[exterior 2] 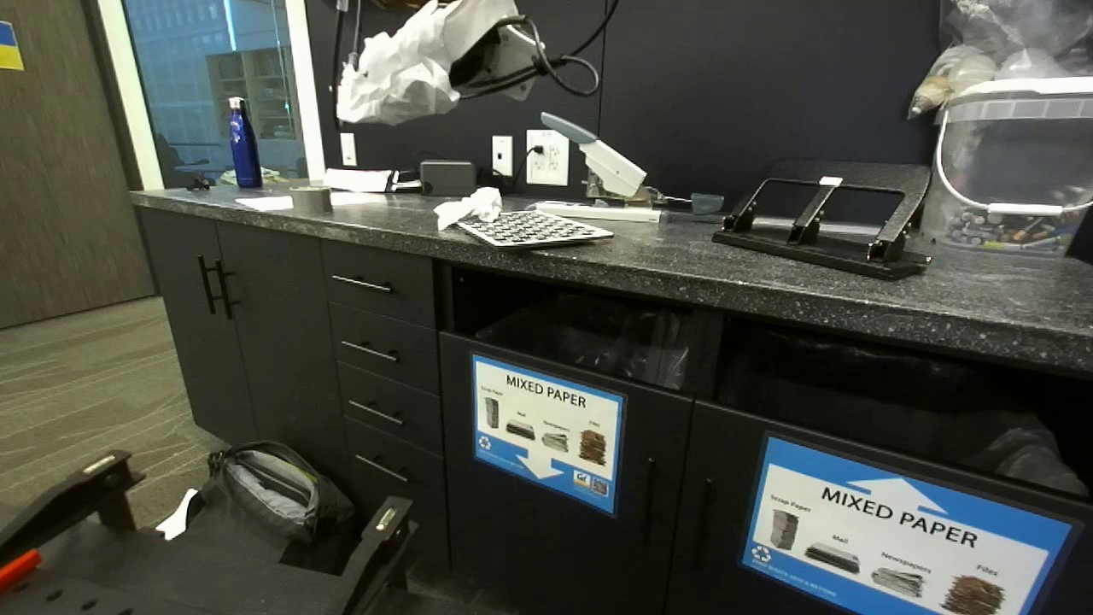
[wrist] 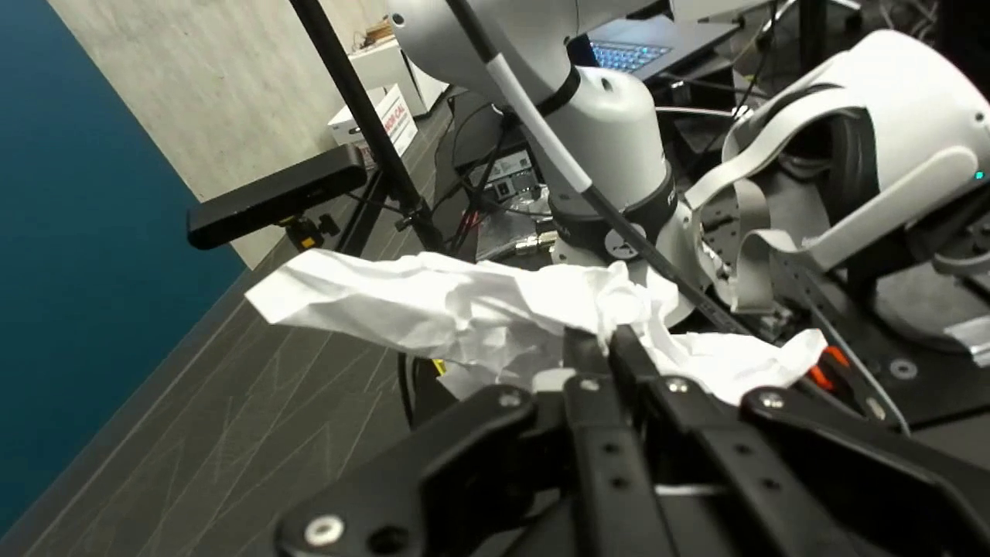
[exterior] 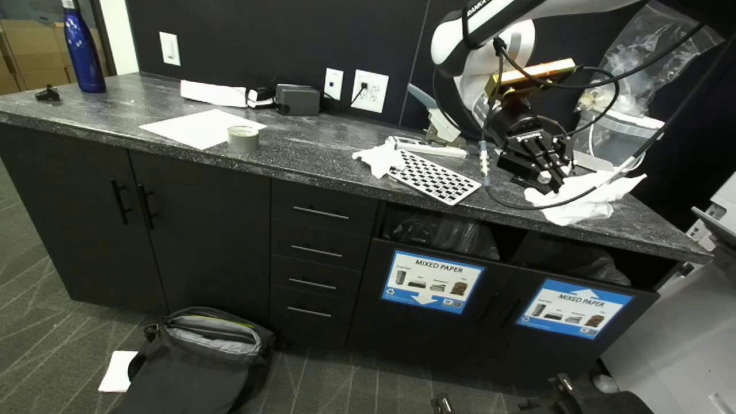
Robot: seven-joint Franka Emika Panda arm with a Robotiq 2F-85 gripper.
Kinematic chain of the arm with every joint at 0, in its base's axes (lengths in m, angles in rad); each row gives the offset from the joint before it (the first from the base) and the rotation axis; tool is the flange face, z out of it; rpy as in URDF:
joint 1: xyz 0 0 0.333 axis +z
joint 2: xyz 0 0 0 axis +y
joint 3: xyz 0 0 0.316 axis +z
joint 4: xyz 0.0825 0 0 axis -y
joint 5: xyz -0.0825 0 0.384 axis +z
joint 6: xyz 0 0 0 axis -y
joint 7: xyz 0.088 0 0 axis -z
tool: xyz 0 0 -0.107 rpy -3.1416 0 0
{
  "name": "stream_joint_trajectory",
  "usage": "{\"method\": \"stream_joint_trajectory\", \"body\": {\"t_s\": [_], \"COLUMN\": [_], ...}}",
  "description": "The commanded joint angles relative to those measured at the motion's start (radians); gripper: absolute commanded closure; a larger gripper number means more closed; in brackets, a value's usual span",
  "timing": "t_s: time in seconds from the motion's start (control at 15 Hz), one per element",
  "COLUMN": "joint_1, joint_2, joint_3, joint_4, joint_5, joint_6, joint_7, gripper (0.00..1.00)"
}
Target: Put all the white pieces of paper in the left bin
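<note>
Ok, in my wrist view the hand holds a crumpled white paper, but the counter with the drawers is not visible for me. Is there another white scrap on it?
Observer: Yes, in both exterior views a crumpled white scrap lies partly over one end of the checkered mat.
Operator: Thank you. And where do I bring it?
Observer: To the left bin; its label carries an arrow pointing down.
Operator: Understood. What do you see inside?
Observer: Wrinkled clear plastic, probably a liner; what lies deeper is too dark to tell.
</note>
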Motion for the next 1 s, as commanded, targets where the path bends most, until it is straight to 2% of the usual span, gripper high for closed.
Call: {"method": "stream_joint_trajectory", "body": {"t_s": [0.0, 0.2, 0.4, 0.73, 0.93], "joint_1": [-0.083, -0.124, -0.141, -0.138, -0.148], "joint_2": [-0.136, -0.191, -0.243, -0.357, -0.367], "joint_3": [0.099, 0.14, 0.151, 0.148, 0.144], "joint_4": [-0.248, -0.418, -0.595, -0.882, -0.998], "joint_5": [0.061, 0.154, 0.24, 0.216, 0.213], "joint_6": [0.113, 0.264, 0.511, 0.923, 1.174], "joint_7": [-0.073, -0.117, -0.126, -0.115, -0.115], "gripper": [0.93, 0.92, 0.92, 0.92, 0.92]}}
